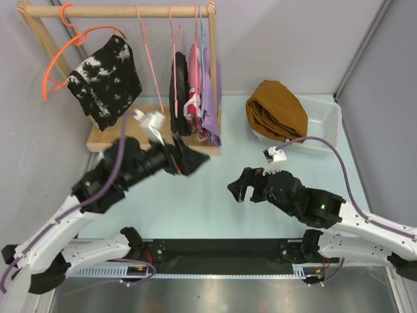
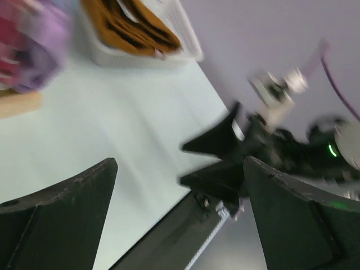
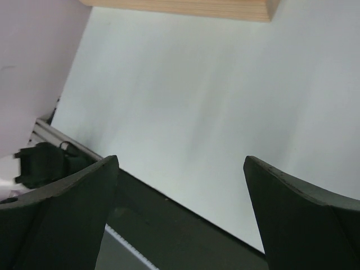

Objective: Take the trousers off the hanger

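Left wrist blurry; trousers (image 2: 130, 29) (cut off) in basket (image 2: 119, 56); L gripper (image 2: 180, 209), R gripper (image 3: 180, 209) spread empty.

White arm shells (image 1: 58, 228), black joints (image 1: 107, 186), purple cables (image 1: 340, 160), black L end effector (image 1: 195, 161), R end effector (image 1: 236, 186), green LED (image 1: 324, 207).

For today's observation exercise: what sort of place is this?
Probably a robotics test cell: two black-and-white robot arms on a pale table, a wooden clothes rack, and a white plastic basket of rust-brown trousers.
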`<state>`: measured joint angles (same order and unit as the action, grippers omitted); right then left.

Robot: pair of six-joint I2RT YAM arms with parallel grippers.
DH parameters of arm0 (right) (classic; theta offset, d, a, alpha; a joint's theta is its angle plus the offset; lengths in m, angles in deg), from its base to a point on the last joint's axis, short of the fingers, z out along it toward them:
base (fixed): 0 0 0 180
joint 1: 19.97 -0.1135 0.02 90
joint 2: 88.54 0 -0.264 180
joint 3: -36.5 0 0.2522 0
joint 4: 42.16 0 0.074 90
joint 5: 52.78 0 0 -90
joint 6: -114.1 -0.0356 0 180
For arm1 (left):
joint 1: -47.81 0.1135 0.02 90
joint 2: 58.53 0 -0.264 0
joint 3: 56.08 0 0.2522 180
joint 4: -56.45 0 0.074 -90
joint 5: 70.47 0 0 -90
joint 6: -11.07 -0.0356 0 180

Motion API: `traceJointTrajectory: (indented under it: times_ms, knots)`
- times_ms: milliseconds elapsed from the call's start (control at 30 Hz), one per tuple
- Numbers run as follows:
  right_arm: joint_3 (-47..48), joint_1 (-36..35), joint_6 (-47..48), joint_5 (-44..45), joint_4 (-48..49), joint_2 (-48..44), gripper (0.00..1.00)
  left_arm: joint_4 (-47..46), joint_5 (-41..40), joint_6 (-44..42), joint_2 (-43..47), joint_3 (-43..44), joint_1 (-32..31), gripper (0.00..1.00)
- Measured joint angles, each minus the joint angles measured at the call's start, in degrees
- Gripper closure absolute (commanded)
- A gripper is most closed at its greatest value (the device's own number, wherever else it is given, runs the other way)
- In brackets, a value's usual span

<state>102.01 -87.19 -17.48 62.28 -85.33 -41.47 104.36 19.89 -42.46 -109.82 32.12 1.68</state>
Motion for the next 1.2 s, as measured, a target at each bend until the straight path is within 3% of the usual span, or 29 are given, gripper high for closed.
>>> traceJointTrajectory:
  times_ms: [100,200,333,433,533,700,867,1200]
  knots:
    - [-8.07,4.11,-0.92,-3.04,3.65,-2.43,0.00,-7.67,-0.94,-0.42,4.20,-12.76,-9.60,0.00]
    - [-17.64,7.08,-2.03,-5.42,8.41,-10.01,0.00,-15.93,-1.29,0.52,9.73,-28.55,-14.64,0.00]
    - [-29.68,8.26,-3.93,-6.36,12.57,-27.56,0.00,-26.25,-1.20,4.68,24.59,-50.49,-15.85,0.00]
    - [-36.11,8.39,-5.97,-5.60,13.25,-41.81,0.00,-31.80,-1.03,8.28,36.57,-60.98,-15.91,0.00]
    - [-37.24,8.48,-7.85,-4.68,13.51,-42.23,0.00,-37.22,0.39,12.57,47.78,-69.61,-15.91,0.00]
    - [-45.27,8.09,-12.22,-3.78,14.45,-43.17,0.00,-46.69,4.04,20.55,50.64,-72.08,-15.96,0.00]
    - [-47.84,8.11,-15.41,-3.80,20.39,-42.42,0.00,-55.93,7.45,23.06,50.90,-72.08,-16.02,0.00]
    - [-48.24,8.13,-17.09,-1.97,21.59,-42.49,0.00,-49.59,5.60,24.59,50.95,-72.08,-16.02,0.00]
